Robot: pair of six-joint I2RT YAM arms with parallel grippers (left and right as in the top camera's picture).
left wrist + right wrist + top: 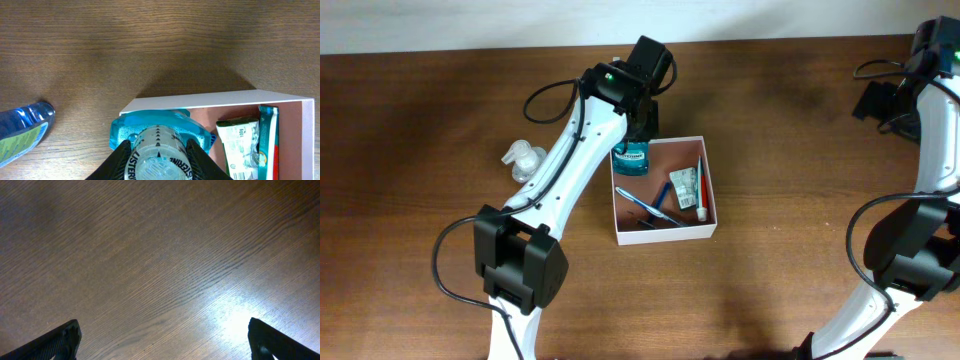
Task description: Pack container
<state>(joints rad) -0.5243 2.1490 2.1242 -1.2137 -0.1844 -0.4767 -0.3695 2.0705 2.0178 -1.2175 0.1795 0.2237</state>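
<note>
The container (710,190) is a shallow white-walled box with a reddish-brown inside, at the table's middle; it also shows in the left wrist view (200,101). My left gripper (638,140) is shut on the clear cap of a teal Listerine mouthwash bottle (159,150), which stands upright in the container's back left corner (630,158). A toothpaste tube (686,186) and a blue pen-like item (645,208) lie inside the container. The toothpaste also shows in the left wrist view (242,145). My right gripper (162,340) is open and empty over bare wood, at the far right (895,100).
A clear plastic bottle (523,160) stands on the table left of the container, beside my left arm. A blue bottle with a green label (22,130) lies at the left edge of the left wrist view.
</note>
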